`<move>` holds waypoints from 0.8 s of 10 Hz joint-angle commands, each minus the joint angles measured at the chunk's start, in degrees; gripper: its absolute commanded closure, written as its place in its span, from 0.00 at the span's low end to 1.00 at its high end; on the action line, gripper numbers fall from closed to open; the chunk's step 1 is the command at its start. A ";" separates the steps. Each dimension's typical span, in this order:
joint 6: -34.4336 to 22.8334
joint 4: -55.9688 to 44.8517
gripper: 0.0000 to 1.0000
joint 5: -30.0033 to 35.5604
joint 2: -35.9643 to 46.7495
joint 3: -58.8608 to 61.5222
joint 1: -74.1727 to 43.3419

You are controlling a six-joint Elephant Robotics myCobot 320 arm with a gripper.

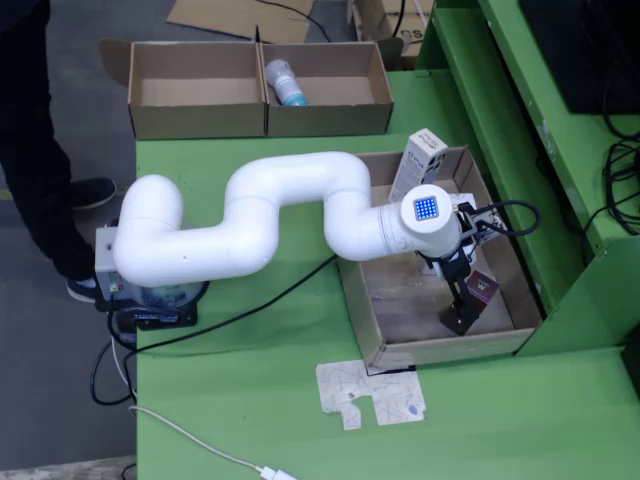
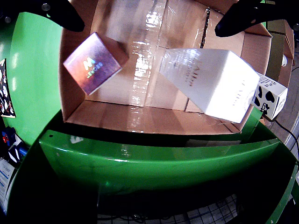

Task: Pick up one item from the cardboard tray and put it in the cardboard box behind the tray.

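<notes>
A: Where is the arm [image 1: 250,225] at this moment?

B: In the overhead view it bends across the green table [image 1: 250,400] and its gripper [image 1: 462,300] reaches down into the cardboard tray [image 1: 400,345], close to the small dark box [image 1: 484,289].

A: Is it holding anything?

B: No. In the gripper view the two black fingers [image 2: 245,16] sit at the top corners, spread wide apart, with nothing between them.

A: And the things in the tray?

B: The gripper view shows a small purple shiny box [image 2: 95,62] lying on the tray floor to the left, and a tall white box [image 2: 212,84] tilted over to the right. In the overhead view the white box [image 1: 418,165] leans at the tray's far wall.

A: The box behind the tray?

B: A double cardboard box [image 1: 260,88] stands at the table's far edge. Its right compartment holds what looks like a bottle [image 1: 284,82], though it's too small to be sure.
</notes>
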 commanded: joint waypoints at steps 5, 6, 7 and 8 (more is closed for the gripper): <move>1.46 8.47 0.00 -6.37 -1.26 1.49 0.80; 1.71 10.06 0.00 -8.10 -1.89 1.49 1.16; 2.29 15.18 0.00 -15.79 -3.81 1.49 3.12; 2.29 15.18 0.00 -15.79 -3.81 1.49 3.12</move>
